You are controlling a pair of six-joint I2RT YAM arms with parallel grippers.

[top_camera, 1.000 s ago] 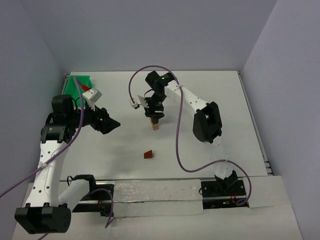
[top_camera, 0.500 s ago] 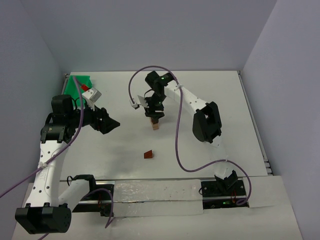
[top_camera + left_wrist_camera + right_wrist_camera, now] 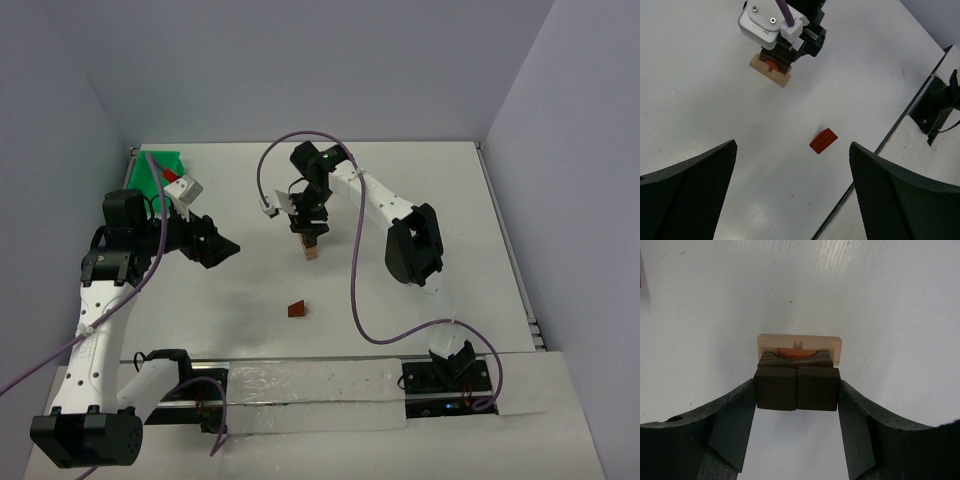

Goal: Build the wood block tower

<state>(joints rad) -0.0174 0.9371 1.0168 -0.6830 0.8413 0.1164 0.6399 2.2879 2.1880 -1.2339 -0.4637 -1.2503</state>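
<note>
Right wrist view, centre: my right jaws are clamped on two dark blocks (image 3: 797, 388) atop the tower (image 3: 799, 342) on the counter (image 3: 890, 300). I'd part them evenly and rise straight, without nudging. My left jaws stand apart, wedge (image 3: 823, 140) untouched.

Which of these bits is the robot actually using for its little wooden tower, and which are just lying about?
Part of the job:
- tan base block
- reddish-brown piece sitting on it
- dark brown blocks, held in the jaws of the right arm

Just lying about:
- loose reddish-brown wedge, alone on the table
- green tray in the far left corner
</note>
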